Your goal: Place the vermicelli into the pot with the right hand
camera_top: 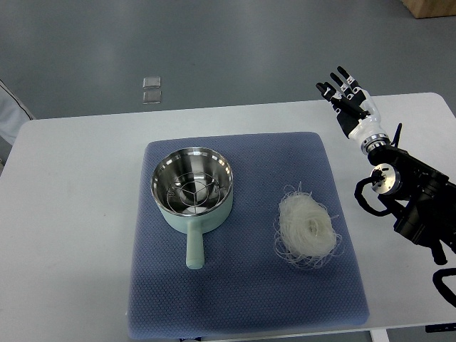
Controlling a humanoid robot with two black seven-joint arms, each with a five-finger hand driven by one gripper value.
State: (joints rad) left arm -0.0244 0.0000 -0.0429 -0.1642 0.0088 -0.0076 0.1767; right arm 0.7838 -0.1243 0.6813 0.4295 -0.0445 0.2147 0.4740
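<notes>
A white nest of dry vermicelli (307, 228) lies on the right part of a blue-grey mat (242, 306). To its left stands a pale green pot (192, 187) with a steel inside and a steamer rack in it, its handle pointing toward the near edge. My right hand (343, 95) hovers over the table's far right corner, well beyond the vermicelli, fingers spread and holding nothing. Its black arm (413, 196) comes in from the right edge. The left arm does not show.
The mat lies on a white table (71, 214) with grey floor beyond its far edge. Two small clear squares (151, 90) lie on the floor behind the table. A wooden box corner (431, 7) shows at the top right.
</notes>
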